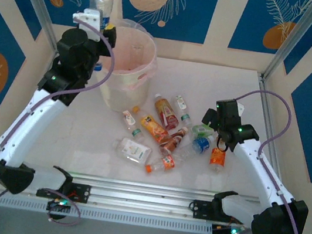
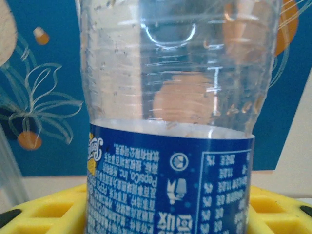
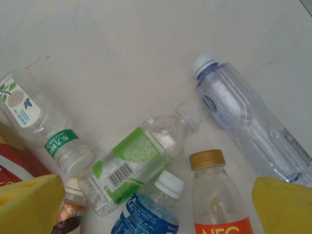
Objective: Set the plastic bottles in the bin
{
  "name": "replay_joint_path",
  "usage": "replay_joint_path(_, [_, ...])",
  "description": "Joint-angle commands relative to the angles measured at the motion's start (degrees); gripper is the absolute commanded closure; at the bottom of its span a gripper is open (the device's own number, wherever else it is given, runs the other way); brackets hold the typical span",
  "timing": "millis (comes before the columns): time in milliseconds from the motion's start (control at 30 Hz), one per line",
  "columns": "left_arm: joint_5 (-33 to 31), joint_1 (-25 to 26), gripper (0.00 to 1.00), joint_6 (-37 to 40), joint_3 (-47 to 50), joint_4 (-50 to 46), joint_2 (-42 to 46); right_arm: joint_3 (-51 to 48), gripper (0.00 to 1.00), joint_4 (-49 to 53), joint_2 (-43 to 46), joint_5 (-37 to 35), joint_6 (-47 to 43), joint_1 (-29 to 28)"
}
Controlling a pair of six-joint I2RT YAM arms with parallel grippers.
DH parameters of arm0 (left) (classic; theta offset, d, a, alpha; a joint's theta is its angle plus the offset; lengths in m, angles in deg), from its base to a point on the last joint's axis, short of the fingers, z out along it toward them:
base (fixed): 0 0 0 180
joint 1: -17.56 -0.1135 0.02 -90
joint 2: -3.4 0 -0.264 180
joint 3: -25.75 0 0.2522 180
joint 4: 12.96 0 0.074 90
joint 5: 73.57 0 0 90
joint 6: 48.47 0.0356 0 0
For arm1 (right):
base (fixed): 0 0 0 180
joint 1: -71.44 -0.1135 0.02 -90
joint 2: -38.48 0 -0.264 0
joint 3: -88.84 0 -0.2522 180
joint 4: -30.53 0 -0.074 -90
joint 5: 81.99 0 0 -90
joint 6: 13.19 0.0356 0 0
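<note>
- Blue-label bottle (image 2: 170, 185) is closest: clear upper part, clamped btw the yellow fingers (image 2: 278, 209) of the left gripper (image 1: 95, 19).
- It is held high, just left of the bin (image 1: 122, 88), at the far-left part of the table (image 1: 226, 86).
- Right gripper (image 3: 156, 209): fingers spread wide, nothing btw them, above the other bottles (image 1: 159, 132), which lie mid-table, near-right of the bin.

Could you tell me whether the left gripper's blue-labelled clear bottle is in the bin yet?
Out: the left gripper holds the blue-labelled clear bottle raised beside the round cream-white bin.
</note>
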Motion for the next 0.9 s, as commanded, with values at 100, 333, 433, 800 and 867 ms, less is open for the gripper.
replay_joint_path(100, [11.5,-0.2,0.44,9.8,-8.7,4.4,-8.4,1.2,0.01,2.0,1.8,-1.7,0.5,-0.6])
replay_joint_path(333, [14.1,-1.3,0.42,14.4,-18.0,-0.3,-18.1,1.0,0.01,2.9,3.5,-1.9,0.6,-0.6])
replay_joint_path(433, [15.7,-2.8,0.42,15.0,-22.0,-3.3,-21.8,1.3,0.01,3.7,3.8,-2.1,0.6,-0.6])
replay_joint_path(800, [25.5,-9.1,0.43,13.9,-27.6,-14.4,-32.6,1.8,0.01,5.4,4.8,-3.1,0.2,-0.6])
replay_joint_path(867, [27.8,-9.6,0.43,14.9,-27.6,-16.1,-33.2,1.8,0.01,5.7,4.9,-3.3,0.2,-0.6])
